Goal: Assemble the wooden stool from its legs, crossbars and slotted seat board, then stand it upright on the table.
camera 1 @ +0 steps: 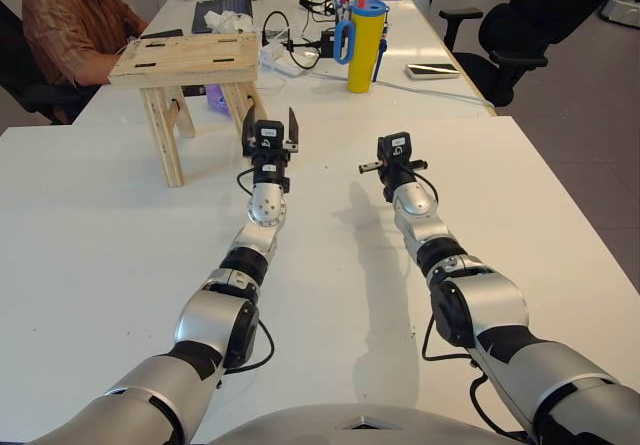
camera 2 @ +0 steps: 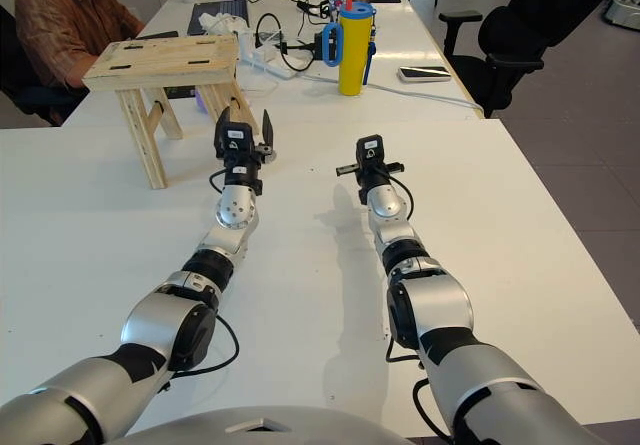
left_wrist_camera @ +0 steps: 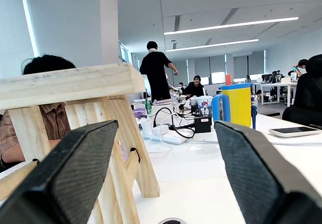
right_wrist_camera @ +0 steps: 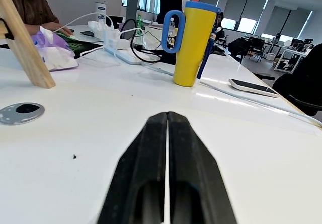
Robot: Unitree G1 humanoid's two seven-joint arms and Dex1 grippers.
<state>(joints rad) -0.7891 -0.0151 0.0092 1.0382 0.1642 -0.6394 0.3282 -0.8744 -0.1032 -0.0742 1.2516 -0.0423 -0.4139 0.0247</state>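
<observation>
Beside the wide-spread left end effector (camera 1: pixel 271 125) stands the assembled stool (camera 1: pixel 185 61).

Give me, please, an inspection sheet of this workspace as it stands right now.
Surface: white table, bare around both arms.
Job's things: stool, assembled and standing upright on the table, far and to the robot's left; no loose parts seen.
Clutter: yellow mug with a blue handle, phone and tissue pack, all beyond the arms.
Grippers: left gripper open and empty, close to the stool but not touching it; right gripper shut and empty, low over the table.
Cables: black cable looped by a power strip behind the stool.
Surroundings: office chair beside the table, on the right.
</observation>
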